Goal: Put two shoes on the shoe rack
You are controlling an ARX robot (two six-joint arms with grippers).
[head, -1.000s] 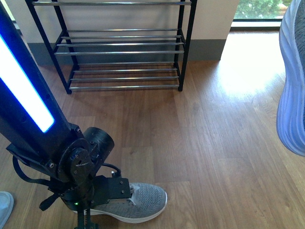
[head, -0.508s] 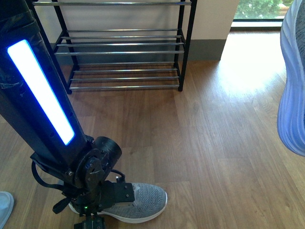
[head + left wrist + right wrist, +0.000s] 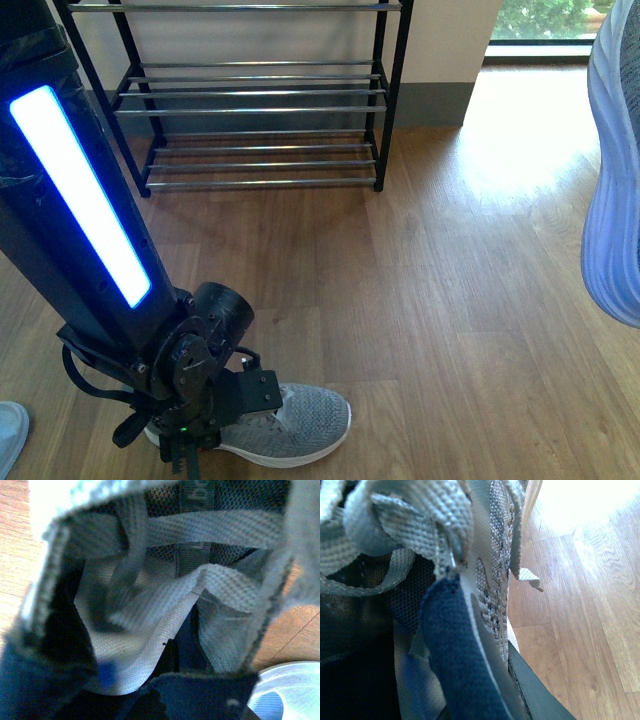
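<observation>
Sneakers first, since neither had reached a shelf. Nearest me, the floor sneaker point(image 3: 300, 425) lay on its sole on the wooden floor point(image 3: 450, 300), toe pointing to my right. My left gripper point(image 3: 185, 442) was down at its heel end. The left wrist view showed mostly laces, mesh and dark lining pressed close, so I could not tell how wide those jaws stood or whether they had any hold.

The raised sneaker point(image 3: 612, 180) hung in the air at my right, its ribbed white sole facing the front camera. My right gripper point(image 3: 517, 680) lay against its collar beside the navy lining — closed on it, I judged, since nothing else carried it.

Farther off, against the wall, the shoe rack point(image 3: 250, 92) showed only bare chrome bars on every visible tier. So one shoe was lifted, one sat low — both placements remained.
</observation>
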